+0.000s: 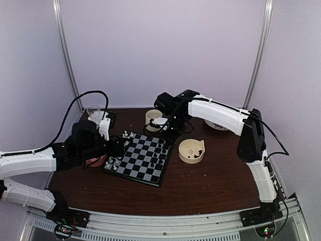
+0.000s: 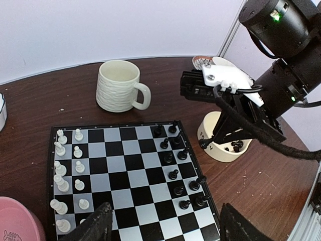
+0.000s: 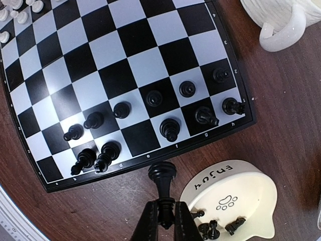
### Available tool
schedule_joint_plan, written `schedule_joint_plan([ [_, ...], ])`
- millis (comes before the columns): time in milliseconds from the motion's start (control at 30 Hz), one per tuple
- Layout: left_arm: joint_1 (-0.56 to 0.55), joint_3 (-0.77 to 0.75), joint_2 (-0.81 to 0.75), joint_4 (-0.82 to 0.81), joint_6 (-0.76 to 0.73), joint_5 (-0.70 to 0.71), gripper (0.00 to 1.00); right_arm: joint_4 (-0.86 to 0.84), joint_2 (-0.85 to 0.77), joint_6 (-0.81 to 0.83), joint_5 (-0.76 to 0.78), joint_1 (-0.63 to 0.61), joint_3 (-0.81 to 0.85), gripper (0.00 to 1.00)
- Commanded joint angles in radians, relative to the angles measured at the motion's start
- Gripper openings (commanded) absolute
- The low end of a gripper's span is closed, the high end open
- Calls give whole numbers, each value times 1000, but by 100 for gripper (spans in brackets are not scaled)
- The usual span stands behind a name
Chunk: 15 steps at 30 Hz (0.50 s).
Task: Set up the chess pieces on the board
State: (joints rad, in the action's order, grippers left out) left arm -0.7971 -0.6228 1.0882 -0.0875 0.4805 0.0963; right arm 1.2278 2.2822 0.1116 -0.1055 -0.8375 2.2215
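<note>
From above, the left arm lies low and reaches in from the left side, and the left gripper hangs over the left edge of the board, which sits in the middle of the brown table. The right arm rises from its base, bends at the elbow and stretches to the left. The right gripper points down at the far right corner of the board, between the mug and the cream bowl. In the left wrist view, the two fingers stand wide apart with nothing between them, over the board's edge at the bottom of the picture. The white pieces stand in two columns at the left and the black pieces at the right. In the right wrist view, the fingers are clamped on the top of a single black piece, its base pointing away from them, just outside the board's rim and near the cream bowl, where a few more black figures lie.
</note>
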Motion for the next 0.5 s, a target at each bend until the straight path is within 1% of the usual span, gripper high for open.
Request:
schedule_joint_plan([
  [0,9,-15,7,-19,-14,6,73,27,11,24,-34,2,21,0],
  [467,9,-17,4,-12,-13,8,73,14,80,20,-65,0,34,0],
])
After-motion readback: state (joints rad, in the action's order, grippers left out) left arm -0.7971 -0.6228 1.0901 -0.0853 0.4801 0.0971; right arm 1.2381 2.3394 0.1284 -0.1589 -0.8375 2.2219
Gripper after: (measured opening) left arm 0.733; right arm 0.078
